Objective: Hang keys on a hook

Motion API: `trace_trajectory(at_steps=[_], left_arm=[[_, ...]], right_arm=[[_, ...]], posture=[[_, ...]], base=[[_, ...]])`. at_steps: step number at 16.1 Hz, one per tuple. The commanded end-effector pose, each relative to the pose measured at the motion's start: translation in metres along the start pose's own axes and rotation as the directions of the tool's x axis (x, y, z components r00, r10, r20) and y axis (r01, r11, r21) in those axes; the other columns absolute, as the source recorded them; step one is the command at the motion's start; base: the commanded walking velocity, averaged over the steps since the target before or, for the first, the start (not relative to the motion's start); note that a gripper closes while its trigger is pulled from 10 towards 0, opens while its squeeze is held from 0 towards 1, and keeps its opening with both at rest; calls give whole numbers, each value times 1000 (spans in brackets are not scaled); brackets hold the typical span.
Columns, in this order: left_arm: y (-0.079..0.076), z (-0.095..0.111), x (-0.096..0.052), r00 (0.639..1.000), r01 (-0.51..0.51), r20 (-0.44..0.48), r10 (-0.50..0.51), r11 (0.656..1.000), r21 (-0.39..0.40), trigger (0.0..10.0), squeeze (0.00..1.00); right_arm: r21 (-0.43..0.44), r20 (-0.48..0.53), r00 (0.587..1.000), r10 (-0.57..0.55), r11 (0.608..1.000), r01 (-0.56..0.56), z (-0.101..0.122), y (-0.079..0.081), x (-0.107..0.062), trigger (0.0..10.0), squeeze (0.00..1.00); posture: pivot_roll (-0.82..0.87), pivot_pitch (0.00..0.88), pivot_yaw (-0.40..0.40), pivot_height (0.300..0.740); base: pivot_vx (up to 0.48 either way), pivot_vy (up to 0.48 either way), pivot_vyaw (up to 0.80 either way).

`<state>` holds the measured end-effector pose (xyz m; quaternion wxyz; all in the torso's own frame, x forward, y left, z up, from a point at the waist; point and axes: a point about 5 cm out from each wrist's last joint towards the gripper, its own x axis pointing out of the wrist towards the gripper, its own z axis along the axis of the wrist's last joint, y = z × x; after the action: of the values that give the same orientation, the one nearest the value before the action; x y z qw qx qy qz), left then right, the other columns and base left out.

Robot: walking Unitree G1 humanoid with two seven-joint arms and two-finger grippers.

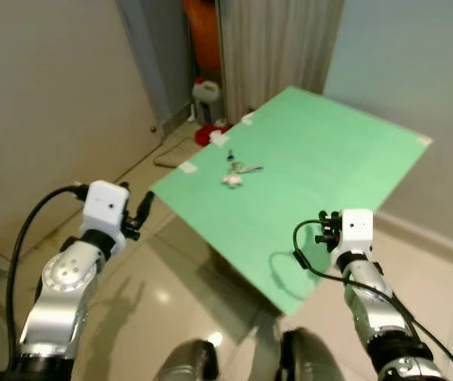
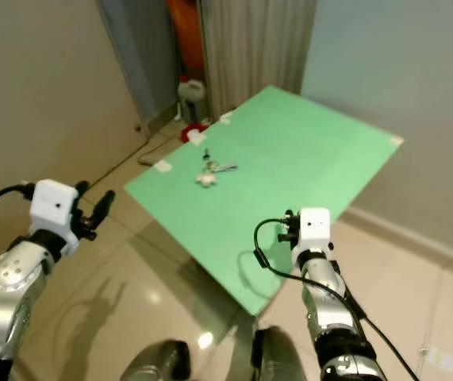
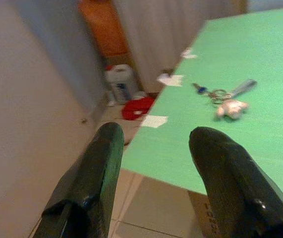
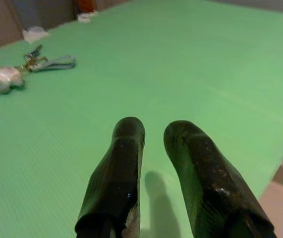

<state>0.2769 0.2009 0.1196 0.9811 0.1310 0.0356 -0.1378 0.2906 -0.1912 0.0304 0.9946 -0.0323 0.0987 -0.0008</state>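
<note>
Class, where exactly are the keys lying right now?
The keys lie on the green table, near its far left edge in the head views, beside a small white fluffy charm and ahead of both grippers.

Green table top (image 1: 321,167) looked matt, finely ribbed; floor tiles (image 1: 155,294) glossy; metal keys (image 4: 34,62) with soft pale fob.

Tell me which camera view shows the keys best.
The left wrist view: the keys lie large and unobstructed on the green table, pale charm visible. The right wrist view shows them near the left edge; both eye views show them tiny and distant.
</note>
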Motion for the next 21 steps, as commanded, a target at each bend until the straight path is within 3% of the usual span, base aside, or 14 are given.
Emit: trace_trajectory(at_steps=[1, 4, 5, 6, 7, 9, 12, 13, 15, 17, 21], left_arm=[[1, 5, 1, 1000, 28, 13, -29, 999, 33, 10000, 0], [0, 19, 0, 996, 64, 59, -66, 997, 44, 10000, 0], [8, 25, -6, 995, 25, 100, -28, 999, 25, 9412, 0], [12, 29, -9, 993, 8, 118, -9, 1000, 14, 7216, 0], [26, 35, -19, 986, -90, 139, 87, 996, 14, 10000, 0], [23, 35, -27, 985, -112, 135, 108, 993, 21, 10000, 0], [-10, 29, -22, 993, -3, 116, 6, 1000, -25, 10000, 0], [-21, 28, -20, 993, 39, 116, -34, 998, -40, 10000, 0], [-43, 14, -13, 992, 111, 75, -106, 991, -74, 10000, 0], [-42, 4, -19, 994, 100, 44, -96, 990, -96, 10000, 0], [-29, 5, -24, 997, 59, 50, -55, 995, -77, 10000, 0]], right_arm=[[-2, -3, 1000, 5, 1000, -5, 0, 0, -1, 10000, 0], [18, -7, 1000, -11, 1000, 11, -3, 0, -3, 10000, 0], [-7, -14, 1000, -20, 1000, 19, -5, -1, -5, 10000, 0], [-14, -17, 1000, -19, 1000, 19, -6, -1, -5, 10000, 0], [-10, -15, 1000, -21, 1000, 21, -6, -3, -6, 10000, 0], [-10, -25, 1000, -7, 1000, 7, -8, -1, -7, 10000, 0], [-12, -25, 1000, 12, 1000, -13, -7, 4, -5, 10000, 0], [-9, -14, 1000, 18, 1000, -19, -5, 6, -7, 10000, 0], [-13, 26, 999, 38, 999, -38, -2, 3, -18, 10000, 0], [-49, 12, 999, 50, 998, -50, -9, 0, -26, 10000, 0], [-56, -13, 998, 63, 996, -63, -3, 13, -16, 10000, 0]], posture=[[-96, 59, 102, 686], [-96, 68, 108, 686], [-99, 70, 115, 681], [-102, 71, 114, 681], [-88, 71, 110, 681], [-75, 73, 104, 681], [-71, 86, 103, 681], [-80, 128, 110, 681], [-116, 154, 118, 681], [-133, 144, 117, 681], [-107, 121, 105, 666]], base=[[435, 0, -706], [156, 0, -717], [0, 0, 0], [0, 0, 0], [0, 0, 0], [0, 0, 0], [105, 0, 0], [450, 0, 0], [474, 0, 0], [236, 0, 0], [0, 0, 0]])
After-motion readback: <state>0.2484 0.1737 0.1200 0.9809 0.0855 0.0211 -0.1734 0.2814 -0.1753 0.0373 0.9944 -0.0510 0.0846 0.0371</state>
